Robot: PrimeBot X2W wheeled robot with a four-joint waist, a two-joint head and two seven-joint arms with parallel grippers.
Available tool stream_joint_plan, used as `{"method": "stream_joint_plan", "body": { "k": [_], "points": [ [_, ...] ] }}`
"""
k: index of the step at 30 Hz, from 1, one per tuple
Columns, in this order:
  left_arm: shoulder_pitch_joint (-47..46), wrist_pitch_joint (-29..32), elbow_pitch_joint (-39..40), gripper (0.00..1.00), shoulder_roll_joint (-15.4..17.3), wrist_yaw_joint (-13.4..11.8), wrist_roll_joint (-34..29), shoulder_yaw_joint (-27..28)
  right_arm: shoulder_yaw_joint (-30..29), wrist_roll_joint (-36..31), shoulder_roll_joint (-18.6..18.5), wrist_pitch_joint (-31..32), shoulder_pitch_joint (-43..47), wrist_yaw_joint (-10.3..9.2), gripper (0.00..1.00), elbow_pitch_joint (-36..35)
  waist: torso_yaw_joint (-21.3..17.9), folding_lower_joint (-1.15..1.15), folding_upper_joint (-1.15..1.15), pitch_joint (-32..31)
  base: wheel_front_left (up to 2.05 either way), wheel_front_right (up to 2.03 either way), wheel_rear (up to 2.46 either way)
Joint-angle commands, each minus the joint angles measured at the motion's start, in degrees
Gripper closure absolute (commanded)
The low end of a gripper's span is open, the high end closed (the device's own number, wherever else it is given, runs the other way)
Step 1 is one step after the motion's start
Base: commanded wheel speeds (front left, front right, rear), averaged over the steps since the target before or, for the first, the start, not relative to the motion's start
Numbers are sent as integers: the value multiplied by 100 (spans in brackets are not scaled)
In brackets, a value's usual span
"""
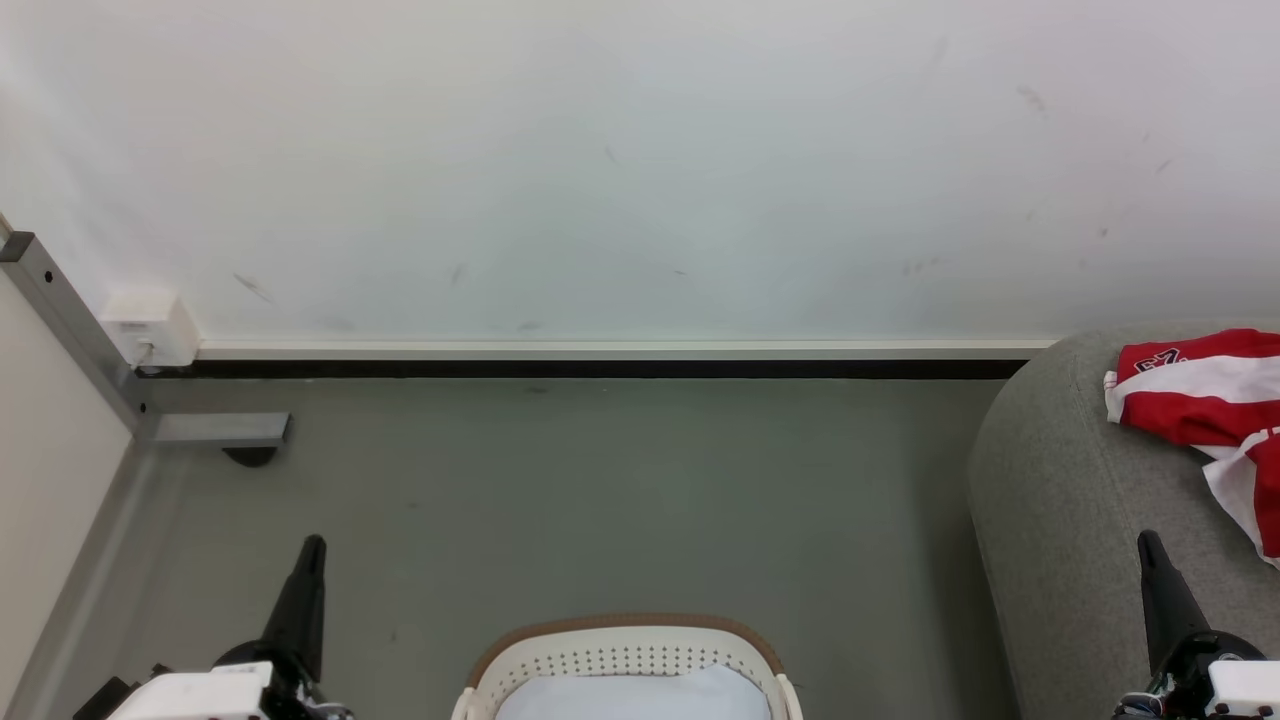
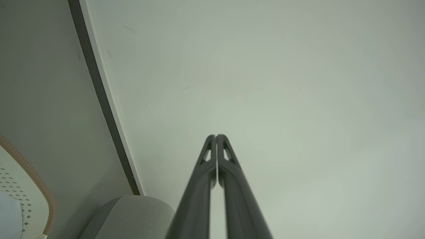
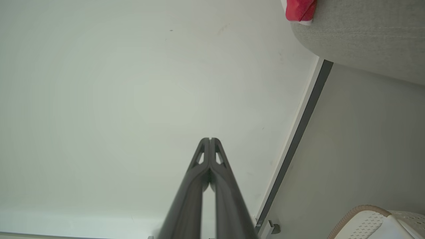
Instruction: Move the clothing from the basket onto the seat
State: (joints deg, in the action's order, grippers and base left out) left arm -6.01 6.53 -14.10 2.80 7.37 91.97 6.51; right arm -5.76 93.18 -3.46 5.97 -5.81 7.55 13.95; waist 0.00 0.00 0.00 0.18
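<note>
**A:** Left gripper (image 2: pixel 216 136)?

**B:** Fingers pressed together, nothing between them. Low at head view's left, aimed at the wall (image 1: pixel 640 170). Right gripper (image 3: pixel 210 139) was the same, clenched on nothing, beside the seat's near edge.

**A:** The clothing?

**B:** Red-and-white clothing (image 1: pixel 1190 390) lay on the seat (image 1: pixel 1050 480), near its rounded corner. Part of a dark printed number showed.

**A:** And the basket?

**B:** The basket (image 1: pixel 625 622) stood on the floor (image 1: pixel 600 480) between the two grippers, apart from the seat. A pale bluish-white cloth (image 1: pixel 640 695) lay inside. No red was seen in it. Only its far end was in frame, so I couldn't tell the rest of its contents.

**A:** What could go wrong?

**B:** My judgement only:
- If that pale piece counted as clothing, the job wasn't finished.
- Going in with the fingers closed would merely shove the cloth down. They'd have to part first.
- A fingertip snagging the perforated wall or the rim could drag the light basket.
- The right arm, swinging past the corner, might brush the garment off the seat.
</note>
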Motion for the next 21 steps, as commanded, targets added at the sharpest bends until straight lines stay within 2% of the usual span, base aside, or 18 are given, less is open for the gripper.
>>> {"method": "stream_joint_plan", "body": {
  "k": [1,21],
  "points": [
    [-48,21,-1,100,9,29,81,14,-19,-31,1,10,-64,-12,100,15,0,0,0,0,0,0,0],
    [-47,21,0,100,9,30,81,13,-37,-39,15,31,-66,-12,100,16,0,0,0,0,0,0,0]
  ]
}}
